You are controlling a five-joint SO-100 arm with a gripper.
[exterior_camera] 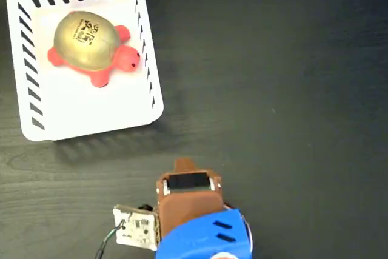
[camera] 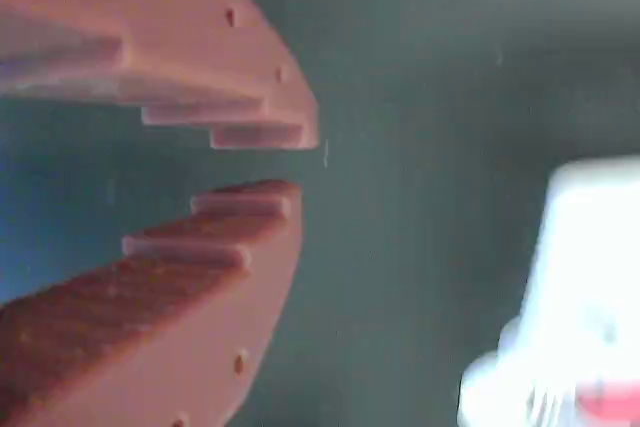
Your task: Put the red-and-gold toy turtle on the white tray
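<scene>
One red-and-gold toy turtle (exterior_camera: pixel 91 50) sitting inside white tray (exterior_camera: pixel 91 113) at top left of fixed view, in the tray's upper half, gold shell up, head pointing right, near the right wall. Gripper (camera: pixel 290 165) down at bottom centre of fixed view over dark table (exterior_camera: pixel 291 89), well apart from tray, holding nothing; fingertips slightly parted in wrist view, narrow gap between them. White tray edge blurred at right of wrist view.
</scene>
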